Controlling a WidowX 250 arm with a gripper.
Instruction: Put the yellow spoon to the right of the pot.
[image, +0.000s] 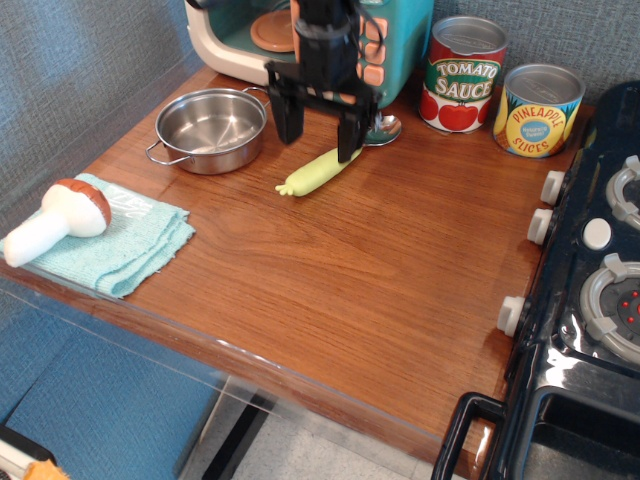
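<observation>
The yellow spoon (320, 171) lies flat on the wooden table, just right of the pot (211, 128). Its pale yellow-green handle points toward the front left, and its shiny silver bowl sits by the toy oven at the back. The pot is a shallow steel pan with two wire loop handles, standing empty at the back left. My gripper (318, 128) hangs above the spoon's upper handle with its jaws spread wide. One black finger stands beside the pot's rim, the other over the handle. It holds nothing.
A toy oven (250, 35) stands at the back, with a tomato sauce can (462, 75) and a pineapple slices can (538, 110) to its right. A toy mushroom (55, 218) lies on a teal cloth (120, 245) at the front left. A black toy stove (590, 290) fills the right edge.
</observation>
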